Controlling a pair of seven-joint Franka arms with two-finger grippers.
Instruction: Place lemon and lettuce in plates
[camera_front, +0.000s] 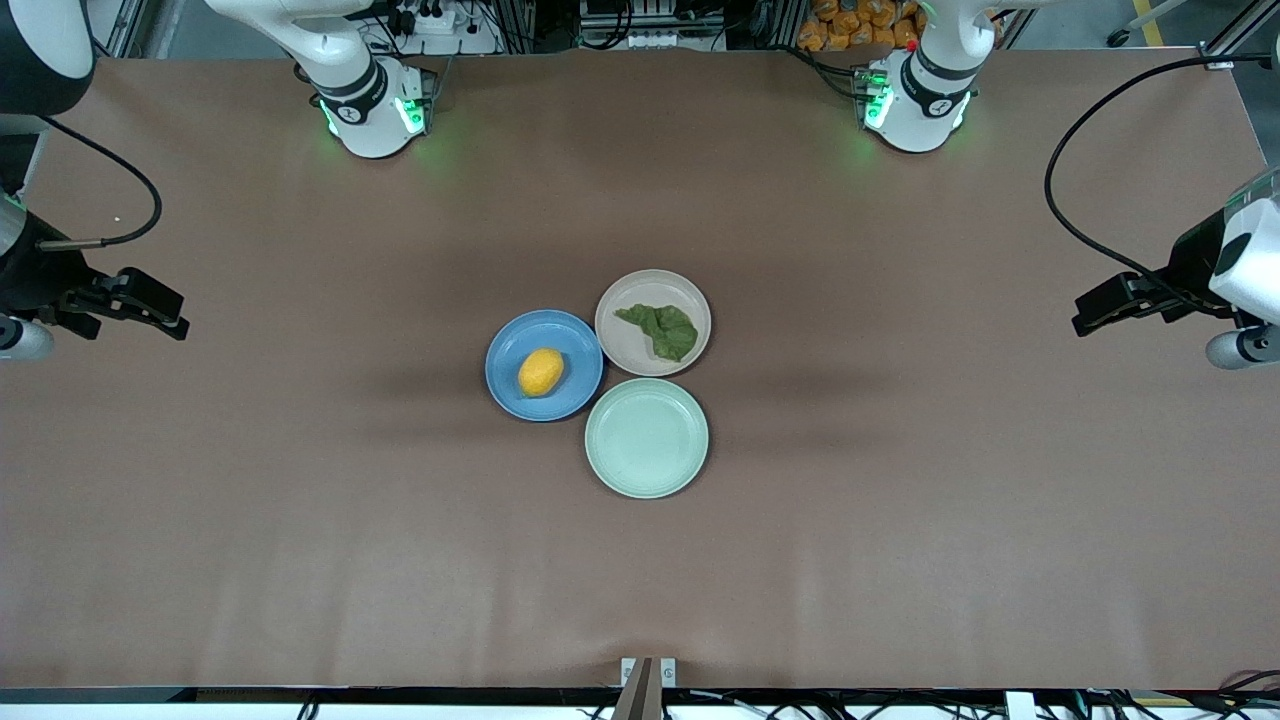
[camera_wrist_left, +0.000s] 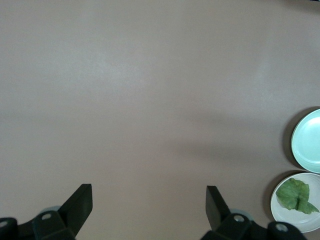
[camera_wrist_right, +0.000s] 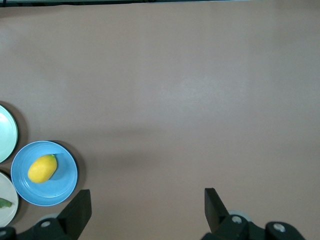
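Observation:
The lemon lies in the blue plate at the table's middle; both also show in the right wrist view, the lemon in the blue plate. The lettuce lies in the beige-pink plate; the left wrist view shows the lettuce in that plate. My left gripper waits open and empty over bare table at the left arm's end, seen also in its wrist view. My right gripper waits open and empty at the right arm's end, seen also in its wrist view.
A pale mint-green plate sits empty, nearer to the front camera than the other two plates and touching them. It also shows in the left wrist view and in the right wrist view. Brown table cloth surrounds the plates.

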